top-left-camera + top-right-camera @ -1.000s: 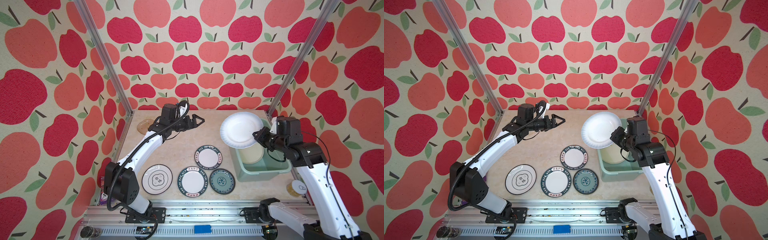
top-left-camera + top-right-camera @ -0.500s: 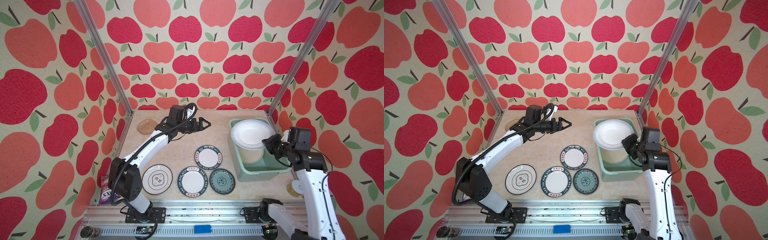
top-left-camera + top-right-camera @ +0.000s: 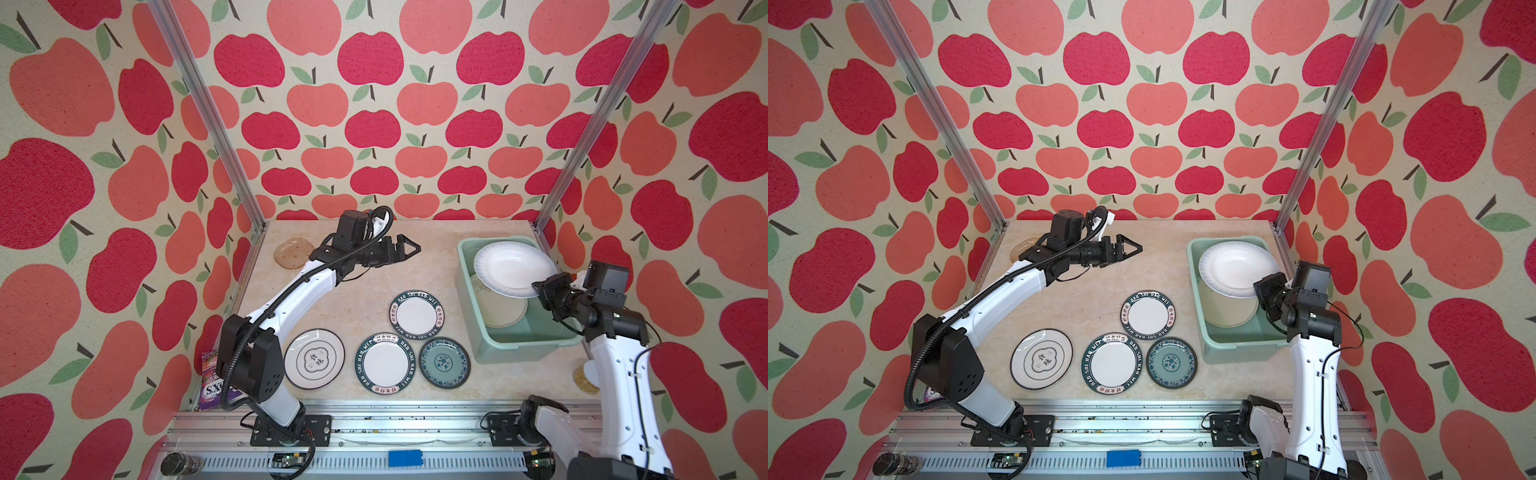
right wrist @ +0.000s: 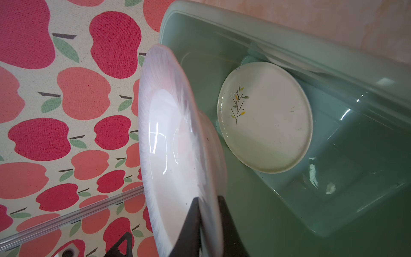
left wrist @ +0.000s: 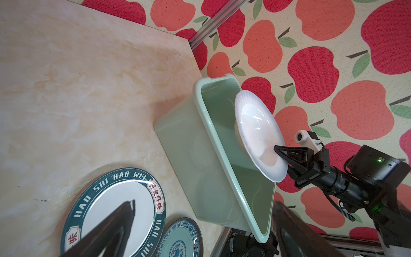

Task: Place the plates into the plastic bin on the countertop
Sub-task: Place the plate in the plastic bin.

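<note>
A beige, marble-patterned table [image 3: 353, 286] sits in a booth whose walls [image 3: 374, 124] are papered with red and coral apples. Aluminium posts [image 3: 208, 112] rise at its two back corners.

There are seven plates, two arms and one bin. At the back left, one amber plate [image 3: 293, 252] lies flat on the table. Just right of it the left pincer [image 3: 409, 248] hovers above the table, jaws spread wide and holding nothing.

Four plates lie toward the front:
- one black-rimmed plate [image 3: 314, 358] with an emblem
- the front green-lettered plate [image 3: 385, 362]
- the rear green-lettered plate [image 3: 417, 313]
- one teal patterned plate [image 3: 444, 362]

The last three lie close together.

On the right stands the mint-green bin [image 3: 528, 347]. One pale plate [image 4: 264, 115] with a small sprig lies on its bottom. The right pincer [image 3: 541, 287] is clamped on the rim of one plain white plate [image 3: 509, 266], which it holds tilted above the bin's far end.
</note>
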Motion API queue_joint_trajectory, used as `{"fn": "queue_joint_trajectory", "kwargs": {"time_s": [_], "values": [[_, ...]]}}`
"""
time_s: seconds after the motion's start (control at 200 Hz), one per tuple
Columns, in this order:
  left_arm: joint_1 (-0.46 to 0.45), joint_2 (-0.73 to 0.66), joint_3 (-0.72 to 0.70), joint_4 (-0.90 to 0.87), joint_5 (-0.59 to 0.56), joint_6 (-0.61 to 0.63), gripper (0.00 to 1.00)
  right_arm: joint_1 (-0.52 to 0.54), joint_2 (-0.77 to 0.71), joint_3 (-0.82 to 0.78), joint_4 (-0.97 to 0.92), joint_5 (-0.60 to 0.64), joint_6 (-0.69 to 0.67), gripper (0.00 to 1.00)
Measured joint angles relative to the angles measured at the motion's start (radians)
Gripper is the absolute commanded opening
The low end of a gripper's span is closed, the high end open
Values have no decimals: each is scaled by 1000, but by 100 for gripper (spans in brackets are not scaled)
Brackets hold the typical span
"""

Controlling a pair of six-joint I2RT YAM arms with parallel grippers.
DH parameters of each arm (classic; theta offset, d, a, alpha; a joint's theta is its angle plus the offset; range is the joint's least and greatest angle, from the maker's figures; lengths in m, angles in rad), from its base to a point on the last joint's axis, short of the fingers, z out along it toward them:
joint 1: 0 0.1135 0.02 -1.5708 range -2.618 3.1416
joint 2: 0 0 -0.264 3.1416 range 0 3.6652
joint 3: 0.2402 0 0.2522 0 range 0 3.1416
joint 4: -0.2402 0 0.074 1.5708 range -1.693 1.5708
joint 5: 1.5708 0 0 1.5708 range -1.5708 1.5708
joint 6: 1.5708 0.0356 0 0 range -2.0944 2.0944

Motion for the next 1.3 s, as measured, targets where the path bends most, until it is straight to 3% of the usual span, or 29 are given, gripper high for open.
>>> {"fn": "queue_joint_trajectory", "kwargs": {"time_s": [0.775, 1.296], "values": [[14, 39, 6, -50, 11, 16, 99, 0, 157, -169, 149, 74, -43, 0], [16, 66, 37, -92, 11, 27, 99, 3, 255, -160, 263, 76, -123, 0]]}}
